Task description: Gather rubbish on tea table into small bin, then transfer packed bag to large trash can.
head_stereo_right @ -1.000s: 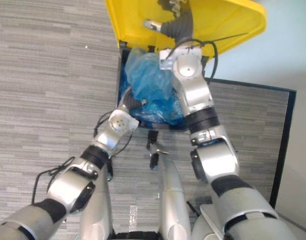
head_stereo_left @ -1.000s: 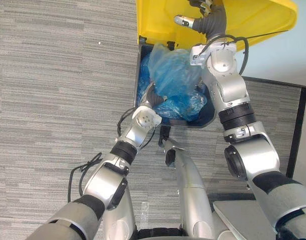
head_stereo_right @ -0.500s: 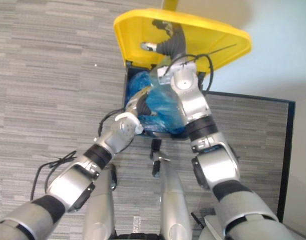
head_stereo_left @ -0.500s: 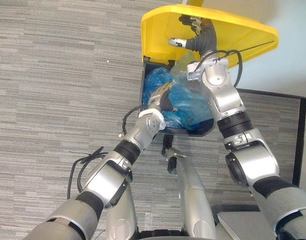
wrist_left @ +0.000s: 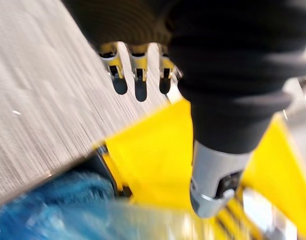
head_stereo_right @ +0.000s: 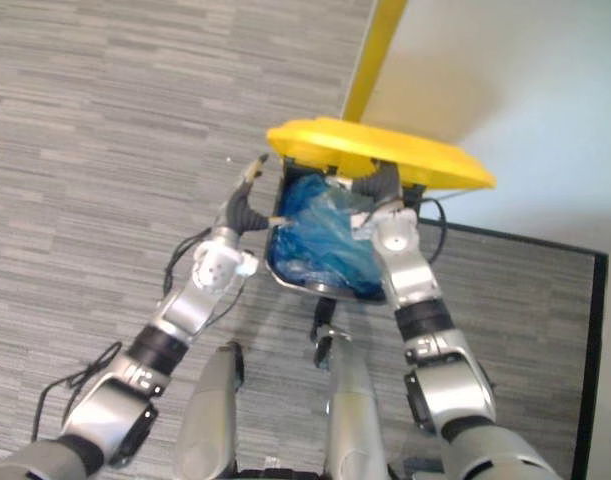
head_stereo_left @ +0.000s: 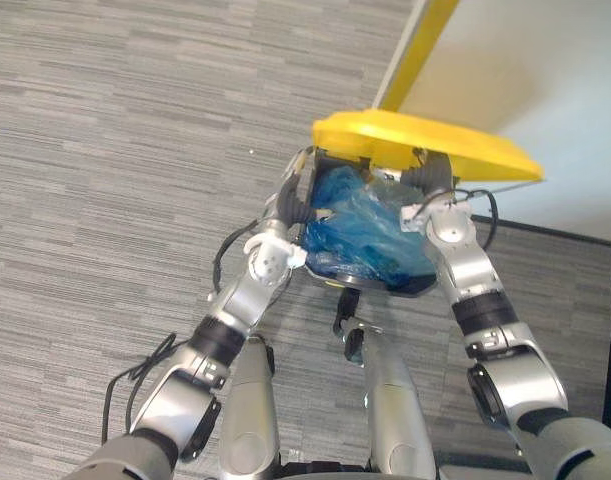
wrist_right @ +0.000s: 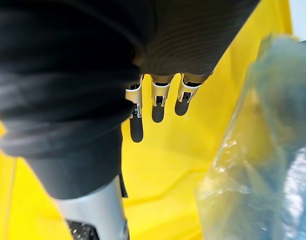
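Large trash can (head_stereo_left: pixel 380 289): dark body standing on the grey carpet floor (head_stereo_left: pixel 105 150), against a pale wall. Its yellow lid (head_stereo_left: pixel 425 140) is raised and stands steeply at the back of the opening, hinged at the can's far edge.

Packed bag (head_stereo_left: pixel 360 230): blue, crumpled, lying inside the can and filling most of the opening. Its upper folds rise to about the rim. A clear, thinner part of the bag stands up at the can's right side, just beside the right hand.

Right hand (head_stereo_left: pixel 430 178): under the lid at the can's right side. Its fingers (wrist_right: pixel 158 107) are straight and side by side, pointing at the lid's yellow underside and holding nothing. Contact with the lid cannot be confirmed; my judgement is that this hand props the lid.

Left hand (head_stereo_right: pixel 243 205): at the can's left rim, outside the opening, fingers (wrist_left: pixel 138 82) straight and relaxed, thumb apart, empty.

Assessment: the bag is delivered, and what is left is to withdraw and close.

Recommendation:
- Take the left hand clear of the rim first.
- Lower the lid on the right hand's flat fingers rather than dropping it.
- Draw that hand out sideways over the right rim.
- Watch that the upstanding plastic neither snags on the fingers nor gets caught under the lid.
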